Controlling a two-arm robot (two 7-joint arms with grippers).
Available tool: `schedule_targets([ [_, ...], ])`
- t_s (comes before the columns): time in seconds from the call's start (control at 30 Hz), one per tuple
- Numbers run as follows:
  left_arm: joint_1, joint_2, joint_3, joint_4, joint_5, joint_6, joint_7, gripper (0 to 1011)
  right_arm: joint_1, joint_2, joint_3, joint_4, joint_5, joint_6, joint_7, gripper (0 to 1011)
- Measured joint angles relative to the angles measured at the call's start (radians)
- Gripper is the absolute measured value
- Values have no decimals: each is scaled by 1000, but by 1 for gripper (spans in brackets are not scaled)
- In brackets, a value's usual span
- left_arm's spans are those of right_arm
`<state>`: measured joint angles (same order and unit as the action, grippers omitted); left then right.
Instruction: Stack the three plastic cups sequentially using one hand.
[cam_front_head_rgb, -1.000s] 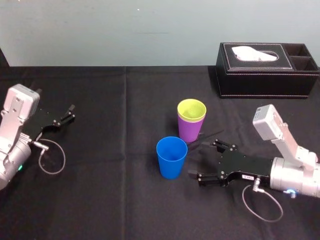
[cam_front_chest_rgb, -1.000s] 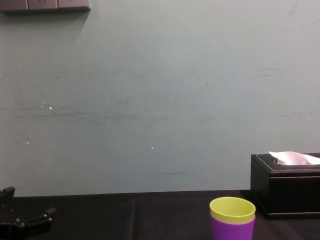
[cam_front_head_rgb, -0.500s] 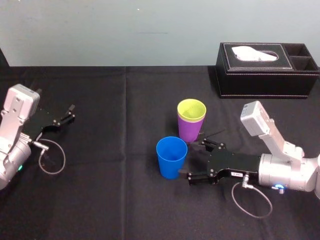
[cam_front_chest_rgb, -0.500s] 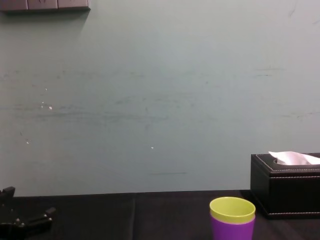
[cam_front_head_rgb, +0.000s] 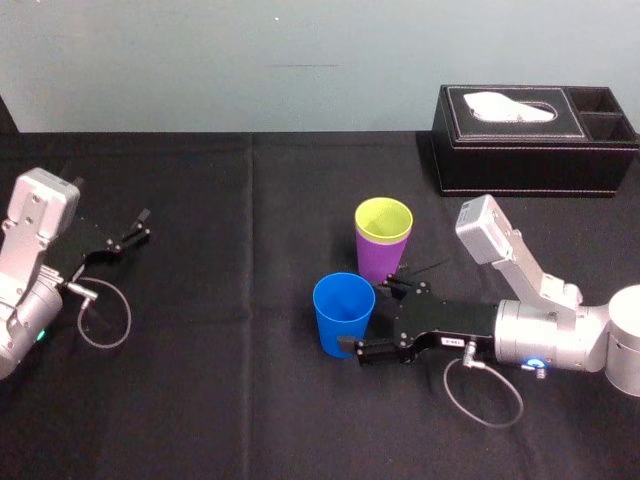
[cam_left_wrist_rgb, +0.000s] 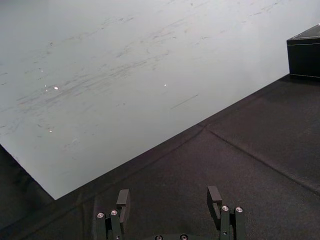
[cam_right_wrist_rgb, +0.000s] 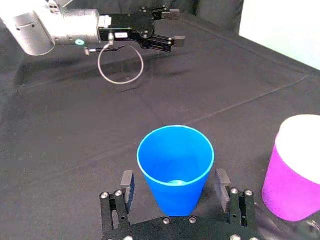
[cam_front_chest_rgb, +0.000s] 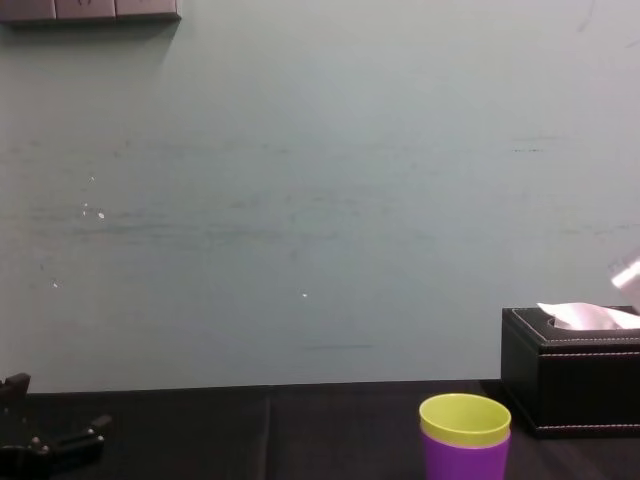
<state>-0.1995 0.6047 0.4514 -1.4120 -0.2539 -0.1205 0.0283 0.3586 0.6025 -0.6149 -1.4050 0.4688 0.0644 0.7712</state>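
Note:
The blue cup (cam_front_head_rgb: 343, 312) (cam_right_wrist_rgb: 176, 165) stands upright on the black cloth. My right gripper (cam_front_head_rgb: 366, 316) (cam_right_wrist_rgb: 175, 181) is open and straddles its lower part, one finger (cam_right_wrist_rgb: 127, 183) on each side, not touching it. Just behind and to the right, the yellow-green cup (cam_front_head_rgb: 384, 220) (cam_front_chest_rgb: 465, 420) sits nested in the purple cup (cam_front_head_rgb: 378, 262) (cam_front_chest_rgb: 465, 460) (cam_right_wrist_rgb: 287, 192). My left gripper (cam_front_head_rgb: 140, 226) (cam_left_wrist_rgb: 168, 196) rests open and empty at the far left of the table.
A black tissue box (cam_front_head_rgb: 535, 140) (cam_front_chest_rgb: 570, 370) stands at the back right by the wall. The black cloth (cam_front_head_rgb: 220, 380) lies bare between the cups and the left arm. A cable loop (cam_front_head_rgb: 105, 320) hangs by the left wrist.
My right gripper has slid left toward the blue cup, and its open fingers now stand on either side of it. The cups and the left arm have not moved.

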Motion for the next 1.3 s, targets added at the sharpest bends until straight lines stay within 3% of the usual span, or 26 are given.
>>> schedule_targets([
  [0.57,0,0,0,0,0,0,0,1011,48,-56,-30,85,13,-12,13,1003],
  [0.9,0,0,0,0,0,0,0,1011,48,-57,-30,87,15,-13,14,1003],
  [1.3,0,0,0,0,0,0,0,1011,47,-55,-29,83,13,-13,13,743],
])
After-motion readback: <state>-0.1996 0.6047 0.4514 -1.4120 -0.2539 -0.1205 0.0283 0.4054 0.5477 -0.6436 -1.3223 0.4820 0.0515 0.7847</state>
